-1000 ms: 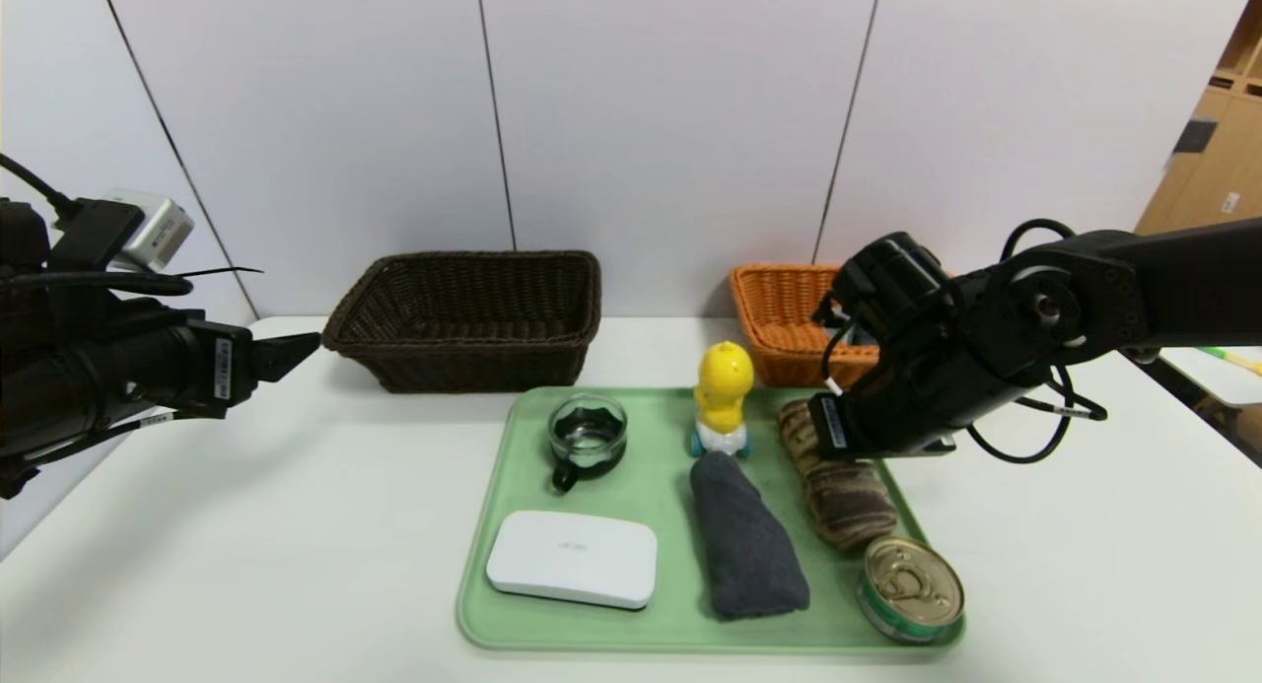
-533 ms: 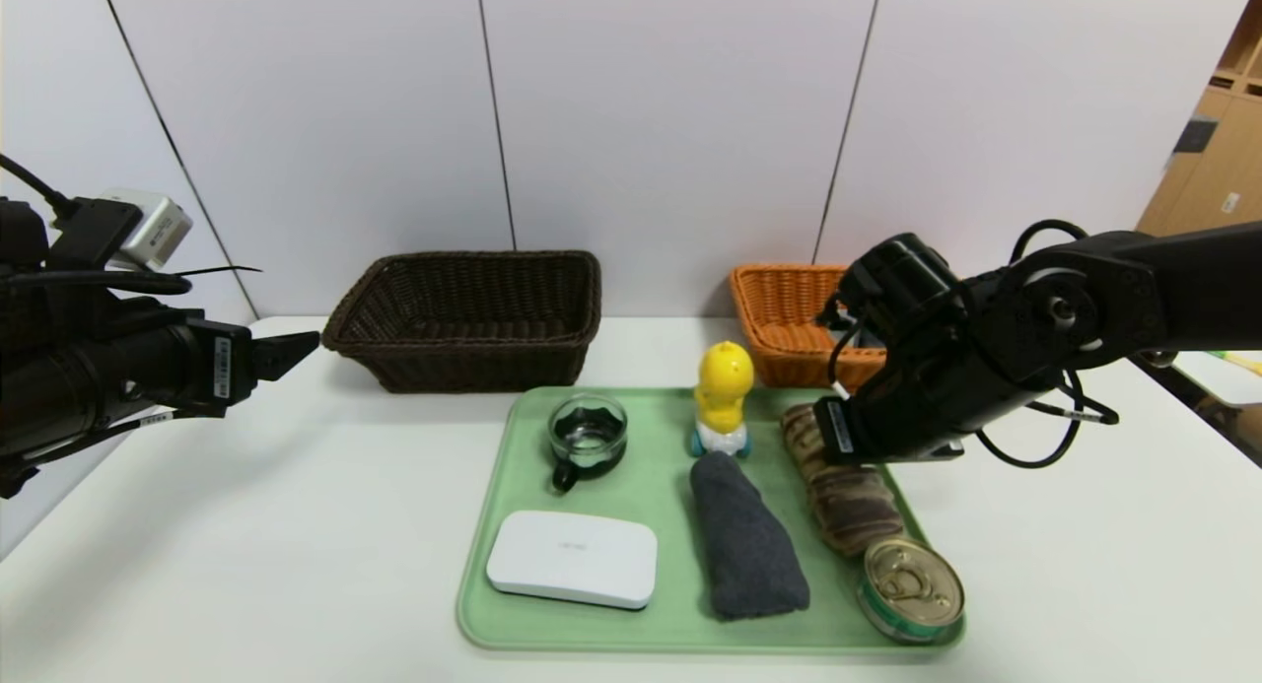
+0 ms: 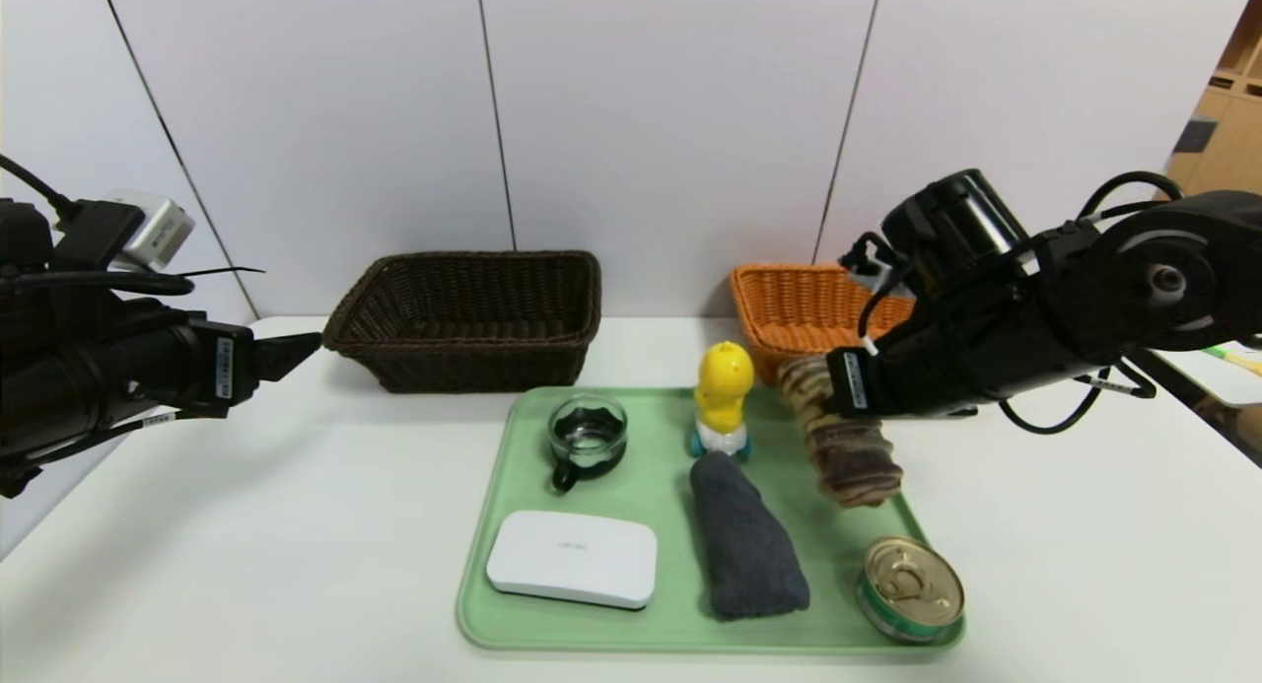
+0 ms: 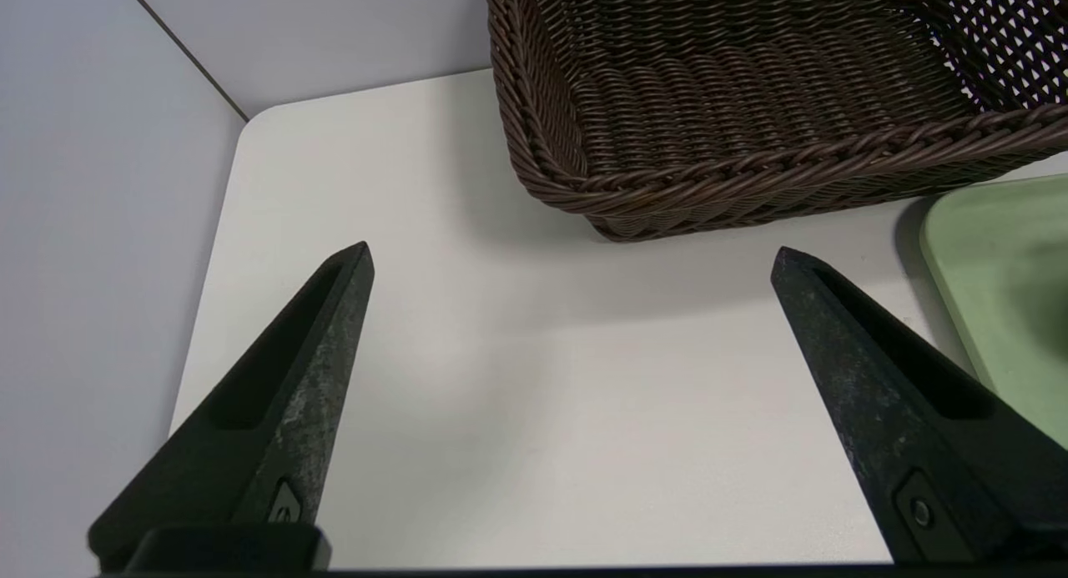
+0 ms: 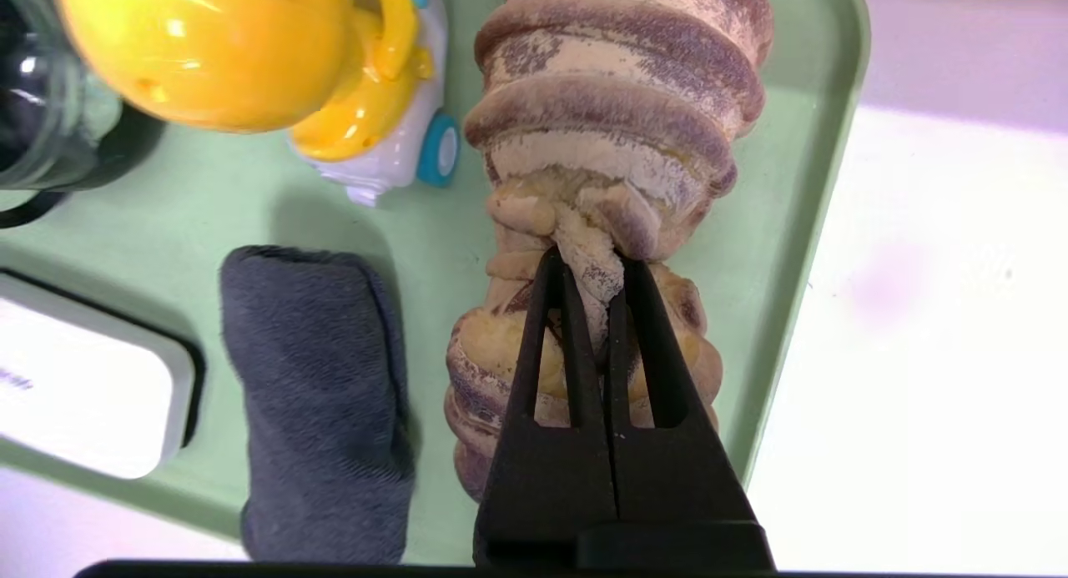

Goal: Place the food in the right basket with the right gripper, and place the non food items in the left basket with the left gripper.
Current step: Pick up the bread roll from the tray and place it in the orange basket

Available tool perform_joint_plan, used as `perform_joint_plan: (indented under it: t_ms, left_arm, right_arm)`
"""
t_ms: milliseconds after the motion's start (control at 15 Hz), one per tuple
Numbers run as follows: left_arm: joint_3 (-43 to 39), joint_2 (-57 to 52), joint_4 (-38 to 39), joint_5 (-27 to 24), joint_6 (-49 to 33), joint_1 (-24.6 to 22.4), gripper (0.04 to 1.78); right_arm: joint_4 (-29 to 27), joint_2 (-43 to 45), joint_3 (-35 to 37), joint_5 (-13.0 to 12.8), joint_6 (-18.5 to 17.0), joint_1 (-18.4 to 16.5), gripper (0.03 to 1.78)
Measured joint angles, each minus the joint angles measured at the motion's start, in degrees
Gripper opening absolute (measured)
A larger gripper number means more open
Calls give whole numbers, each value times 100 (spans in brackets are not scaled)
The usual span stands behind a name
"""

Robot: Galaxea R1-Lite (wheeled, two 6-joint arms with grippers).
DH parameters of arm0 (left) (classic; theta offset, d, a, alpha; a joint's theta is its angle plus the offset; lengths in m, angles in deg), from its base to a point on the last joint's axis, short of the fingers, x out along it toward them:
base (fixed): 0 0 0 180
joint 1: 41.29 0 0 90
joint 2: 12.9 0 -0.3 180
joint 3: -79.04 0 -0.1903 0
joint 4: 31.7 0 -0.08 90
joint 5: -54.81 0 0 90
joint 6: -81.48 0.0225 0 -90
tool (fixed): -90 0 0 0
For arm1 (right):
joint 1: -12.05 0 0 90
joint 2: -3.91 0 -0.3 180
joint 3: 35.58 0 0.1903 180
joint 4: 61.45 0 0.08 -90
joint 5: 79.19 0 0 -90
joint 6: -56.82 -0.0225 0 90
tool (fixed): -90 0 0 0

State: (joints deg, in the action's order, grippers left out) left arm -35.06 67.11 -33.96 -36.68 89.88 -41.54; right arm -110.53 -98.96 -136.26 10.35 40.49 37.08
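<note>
My right gripper (image 5: 591,265) is shut on the middle of the swirled bread roll (image 3: 840,444) (image 5: 617,119) and holds it lifted above the right side of the green tray (image 3: 513,466). The tin (image 3: 909,586) sits at the tray's near right corner. The grey cloth (image 3: 744,550), the duck toy (image 3: 723,392), the white box (image 3: 572,557) and the glass cup (image 3: 588,435) lie on the tray. The orange basket (image 3: 789,318) stands behind the roll, the dark basket (image 3: 468,318) at the back left. My left gripper (image 4: 571,265) is open and parked at the left, before the dark basket (image 4: 751,103).
The white table's (image 3: 246,525) left corner and wall are close by my left arm (image 3: 108,368). A second table edge (image 3: 1218,373) shows at the far right.
My right gripper has risen with the bread roll, lifting it off the tray and a little toward the orange basket. The left arm has not moved.
</note>
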Motion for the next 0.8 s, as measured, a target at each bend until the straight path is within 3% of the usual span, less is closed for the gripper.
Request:
perform_joint_plan:
  t_ms: [267,600,800]
  left_arm:
    - [5,54,0,0,0,-46,169]
    - [35,84,0,-2,4,-46,169]
    - [44,84,0,0,2,-49,169]
  right_arm:
    - [-46,344,-2,54,-4,127,5]
    - [-616,1039,234,340,27,173,5]
    - [-540,1401,363,307,85,60,5]
